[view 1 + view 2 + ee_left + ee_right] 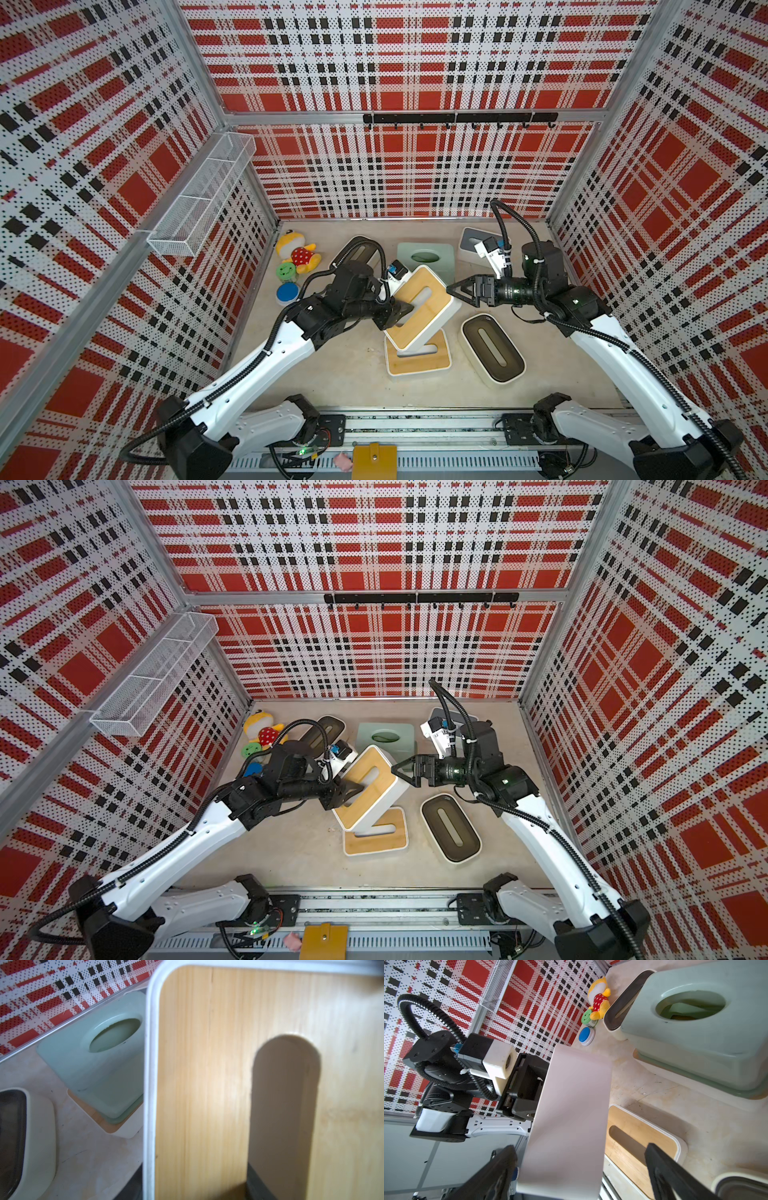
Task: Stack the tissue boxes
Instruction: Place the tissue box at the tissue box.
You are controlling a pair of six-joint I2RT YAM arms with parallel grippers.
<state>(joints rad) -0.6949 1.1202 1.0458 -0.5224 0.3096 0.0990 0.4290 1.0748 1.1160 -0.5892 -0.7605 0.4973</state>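
The tan lid of the wood-lidded tissue box (207, 1084) fills my left wrist view, and one dark finger (257, 1186) of my left pincer (405, 311) is hooked through its slot. That pincer is narrow, pinched on the box at the slot's edge. In both top views the box hangs tilted, its low end over the second wood-lidded box (419, 359), which lies flat on the table. The two boxes' long sides sit at an angle to each other, and I cannot tell whether they touch.

My right pincer (453, 288) stands wide at the raised end. Its fingers (675, 1178) sit either side of the box's white wall, gripping nothing.

I judge the step to be seating this box squarely on the lower one. A pinch through a slot gives me little say over tilt, so I would close the right pincer gently on the high end. Then I would turn both ends until the edges run parallel, level the box and lower it flat. The slot finger should let go last and come straight out. The mint-green box (426, 257) and the olive-lidded box (492, 349) sit near, so any swing should be small.
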